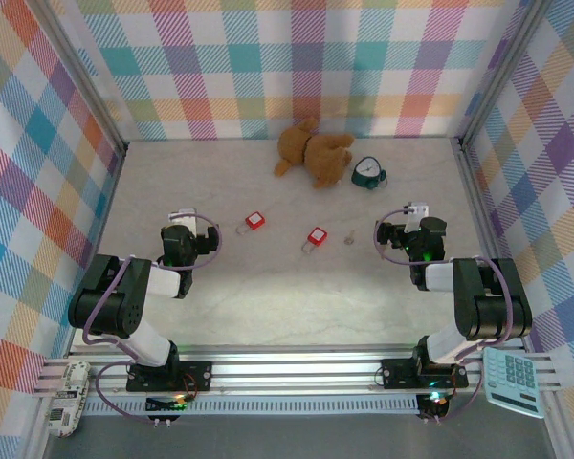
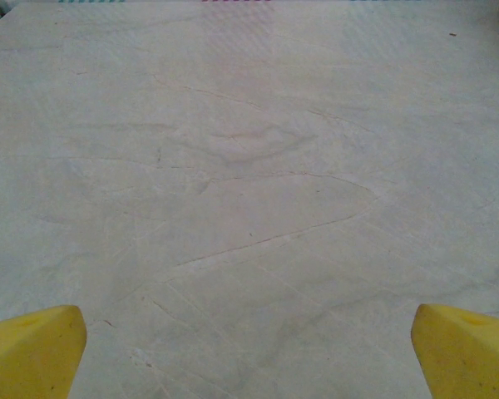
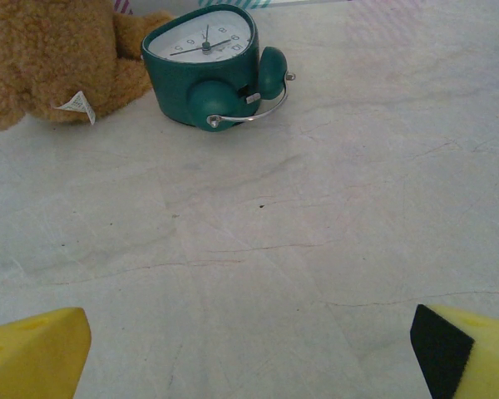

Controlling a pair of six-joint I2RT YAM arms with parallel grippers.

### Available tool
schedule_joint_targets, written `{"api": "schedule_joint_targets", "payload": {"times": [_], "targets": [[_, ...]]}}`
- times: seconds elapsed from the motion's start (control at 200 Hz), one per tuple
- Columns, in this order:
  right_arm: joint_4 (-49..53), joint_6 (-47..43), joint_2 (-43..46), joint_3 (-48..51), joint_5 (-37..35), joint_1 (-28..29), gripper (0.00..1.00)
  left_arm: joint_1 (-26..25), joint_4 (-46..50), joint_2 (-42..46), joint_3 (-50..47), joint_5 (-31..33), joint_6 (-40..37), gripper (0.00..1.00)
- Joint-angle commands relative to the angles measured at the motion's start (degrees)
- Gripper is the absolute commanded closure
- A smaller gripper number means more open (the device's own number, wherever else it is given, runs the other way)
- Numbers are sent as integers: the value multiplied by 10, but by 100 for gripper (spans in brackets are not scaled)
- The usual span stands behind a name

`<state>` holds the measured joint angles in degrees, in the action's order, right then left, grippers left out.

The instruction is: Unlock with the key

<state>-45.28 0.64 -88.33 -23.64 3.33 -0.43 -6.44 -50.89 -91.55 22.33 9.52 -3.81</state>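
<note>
I log on the pale table, far side: one brown teddy bear, lying down; one green alarm clock just beside it. Near right corner: one pale calculator. Near left corner: one white keypad device.

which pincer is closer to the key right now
Right. The right pincer is a short way to the right of the key. The left pincer is much farther off, on the key's left.
</note>
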Motion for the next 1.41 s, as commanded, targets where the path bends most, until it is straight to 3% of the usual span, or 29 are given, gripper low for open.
{"api": "schedule_joint_targets", "payload": {"times": [0.0, 0.15, 0.2, 0.315, 0.38, 0.47, 0.51, 0.565, 0.63, 0.705, 0.815, 0.95, 1.11, 1.4], "targets": [[1, 1, 6, -10, 10, -2, 1, 6, -2, 10, 5, 0, 10, 0], [-1, -3, 10, -10, -2, 2, 1, 5, -2, 16, 5, 27, 15, 0], [50, -12, 35, -32, -33, 17, 1, 3, 53, 58, 16, 29, 14, 0], [244, -27, 111, -119, -97, 66, 1, -13, 280, 199, 98, 55, 10, 0], [372, 22, 165, -203, -123, 94, 1, -18, 378, 271, 151, 60, 50, 0], [609, 117, 177, -367, -61, 100, 1, -19, 527, 343, 236, 51, 162, 0], [670, 136, 168, -426, -17, 100, 1, -18, 585, 371, 267, 38, 219, 0], [701, 213, 156, -446, -11, 99, 1, -17, 636, 406, 288, -6, 258, 0], [706, 241, 140, -442, -9, 97, 0, -17, 624, 455, 259, -20, 311, 0], [735, 227, 108, -450, -16, 96, 6, -12, 601, 513, 207, -10, 381, 0], [794, 189, 28, -467, -47, 97, 24, -9, 607, 536, 186, -78, 390, 1], [823, 193, -61, -464, -22, 85, 59, -9, 639, 490, 177, -175, 410, 13], [826, 189, -86, -446, -50, 78, 63, -38, 650, 433, 162, -273, 408, 22], [820, 164, -115, -423, -28, 62, 64, -162, 603, 400, 135, -237, 416, 22]]}}
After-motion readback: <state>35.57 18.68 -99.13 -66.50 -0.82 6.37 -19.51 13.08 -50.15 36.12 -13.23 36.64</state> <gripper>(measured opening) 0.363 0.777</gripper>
